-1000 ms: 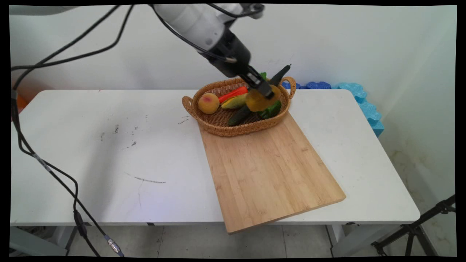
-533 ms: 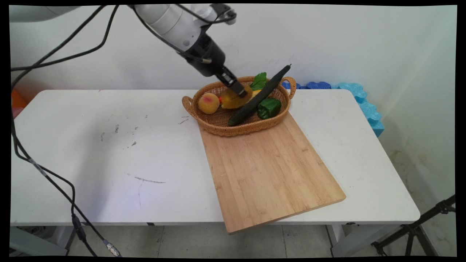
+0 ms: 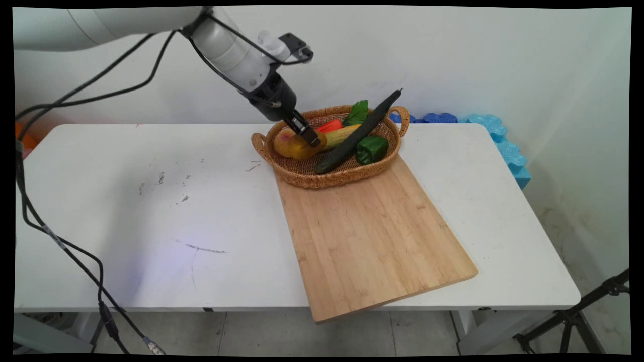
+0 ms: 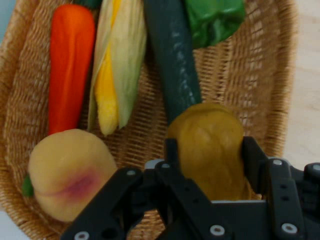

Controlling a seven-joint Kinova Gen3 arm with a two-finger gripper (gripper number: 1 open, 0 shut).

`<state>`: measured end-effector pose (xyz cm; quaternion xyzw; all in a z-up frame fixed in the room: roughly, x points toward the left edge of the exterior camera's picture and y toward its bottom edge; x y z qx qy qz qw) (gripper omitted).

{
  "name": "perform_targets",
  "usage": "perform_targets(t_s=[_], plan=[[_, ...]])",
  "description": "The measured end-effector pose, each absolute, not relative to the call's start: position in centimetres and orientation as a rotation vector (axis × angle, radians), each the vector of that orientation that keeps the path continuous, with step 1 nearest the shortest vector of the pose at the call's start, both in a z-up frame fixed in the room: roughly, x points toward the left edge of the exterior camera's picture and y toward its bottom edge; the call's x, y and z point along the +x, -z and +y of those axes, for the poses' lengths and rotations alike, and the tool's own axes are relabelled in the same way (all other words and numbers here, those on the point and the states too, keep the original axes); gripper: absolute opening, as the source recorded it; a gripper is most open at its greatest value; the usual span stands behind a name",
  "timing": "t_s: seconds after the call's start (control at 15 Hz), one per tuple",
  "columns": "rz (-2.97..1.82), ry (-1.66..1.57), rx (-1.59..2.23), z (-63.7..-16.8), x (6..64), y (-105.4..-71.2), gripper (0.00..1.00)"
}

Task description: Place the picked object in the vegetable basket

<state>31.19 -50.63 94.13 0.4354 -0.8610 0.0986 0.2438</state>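
My gripper [image 3: 308,140] is shut on a mustard-yellow rounded fruit [image 3: 299,150] and holds it low over the left part of a woven basket [image 3: 322,181]. In the hand view the fruit [image 4: 207,135] sits between the two black fingers of the gripper [image 4: 211,155]. A peach [image 3: 280,142] lies just left of it in the basket, also seen in the hand view [image 4: 67,172]. The basket also holds a carrot [image 4: 70,65], an ear of corn [image 4: 117,60], a long dark cucumber [image 4: 172,55] and a green pepper [image 4: 215,17].
The basket's near edge rests on the far end of a wooden cutting board [image 3: 372,236] that reaches past the table's front edge. The cucumber [image 3: 359,133] sticks out over the basket's far rim. Blue foam pieces [image 3: 503,146] lie at the table's far right.
The gripper has carried the yellow fruit leftward across the basket, from above the green pepper to beside the peach, and a little lower. The pepper and corn now show.
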Motion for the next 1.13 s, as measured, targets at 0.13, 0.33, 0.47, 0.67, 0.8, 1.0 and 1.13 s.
perform_targets(t_s=[0.13, 0.33, 0.47, 0.67, 0.8, 1.0, 1.13], plan=[[-2.357, -0.274, 1.200, -51.2, 31.4, -93.2, 0.00], [-2.359, -0.278, 1.214, -51.9, 31.5, -91.9, 0.00], [-2.360, -0.281, 1.225, -52.4, 31.6, -91.0, 0.00], [-2.360, -0.281, 1.236, -52.8, 31.7, -90.1, 0.00], [-2.361, -0.281, 1.239, -53.0, 31.8, -89.5, 0.00], [-2.357, -0.278, 1.236, -53.2, 31.8, -89.0, 1.00], [-2.353, -0.272, 1.232, -53.2, 31.8, -89.0, 1.00]])
